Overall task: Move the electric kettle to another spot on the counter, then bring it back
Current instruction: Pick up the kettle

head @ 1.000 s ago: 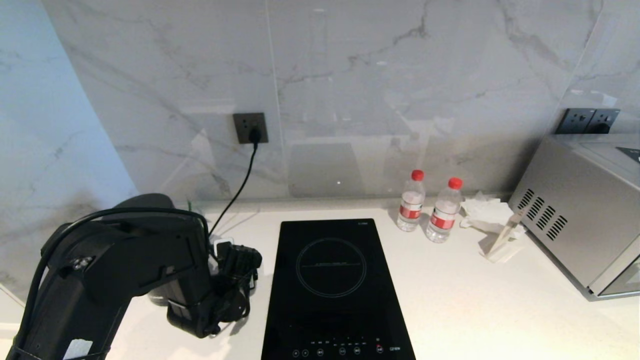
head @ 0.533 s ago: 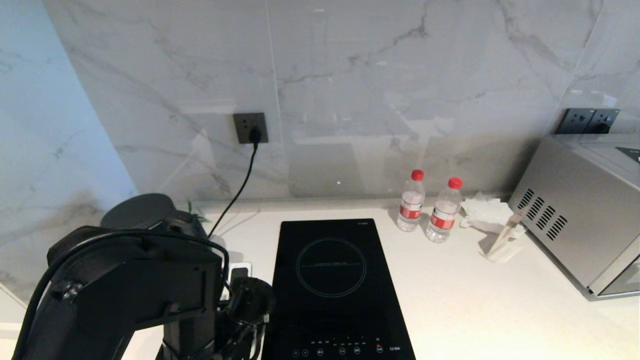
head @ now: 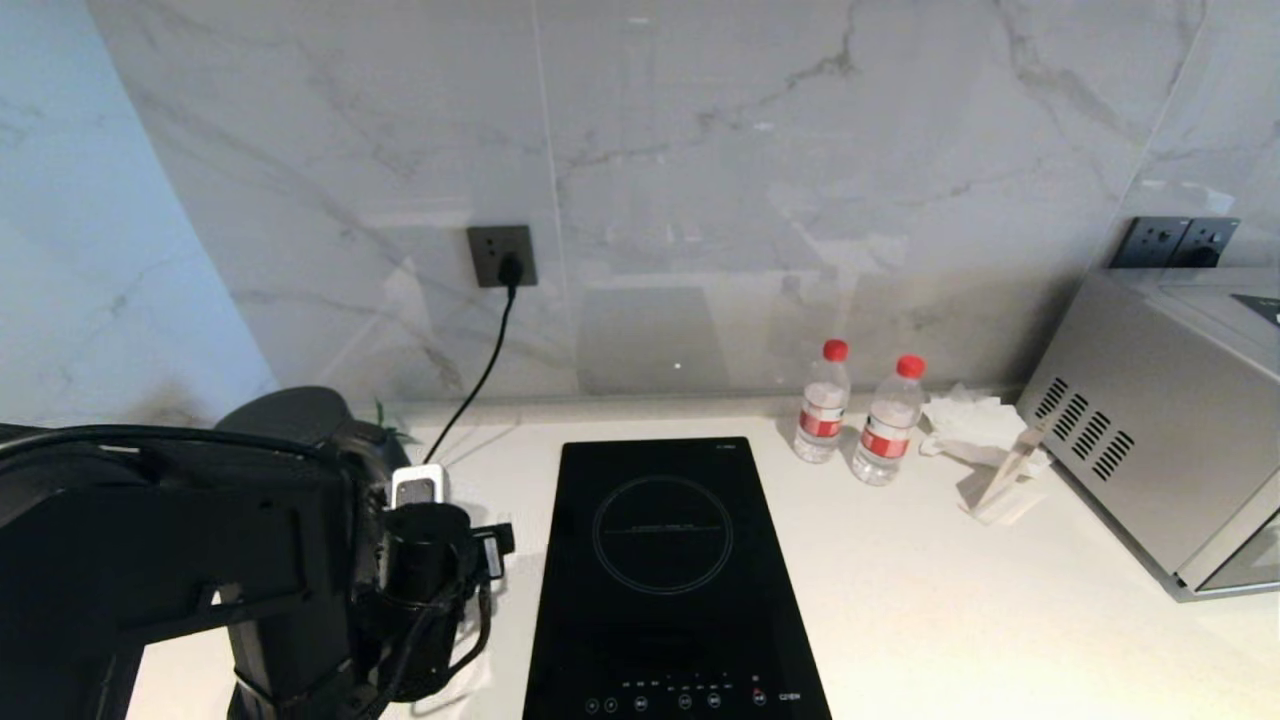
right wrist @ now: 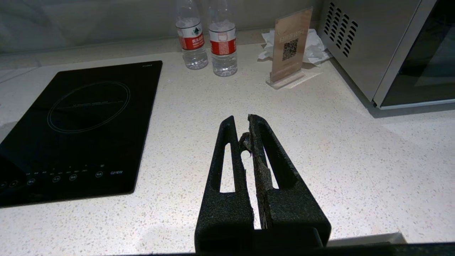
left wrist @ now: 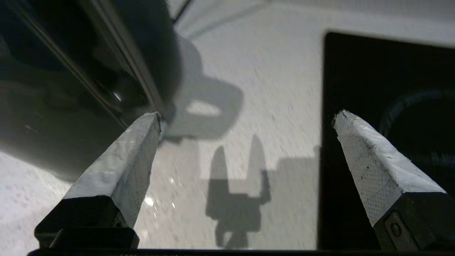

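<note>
Left wrist view, entry: left gripper (left wrist: 245,117), jaws spread wide and empty, one pale padded fingertip (left wrist: 144,129) just at the glossy dark flank of the electric kettle (left wrist: 71,78), the other over the edge of the induction hob (left wrist: 387,106); bare speckled counter (left wrist: 249,89) between them, carrying the gripper's own shadow. Head view: left arm (head: 170,560) now fills the lower left corner, raised and swung nearer the camera than a second ago, when its wrist sat low on the counter beside the hob; kettle's grey top (head: 285,415) shows behind the arm, at the back left, near the wall cord (head: 480,375). Judgement: approach phase, kettle unmoved, handle not yet enclosed. Right gripper (right wrist: 245,137), jaws pressed together, parked above open counter right of the hob; water bottles (head: 855,415) and microwave (head: 1160,420) well apart from the work
</note>
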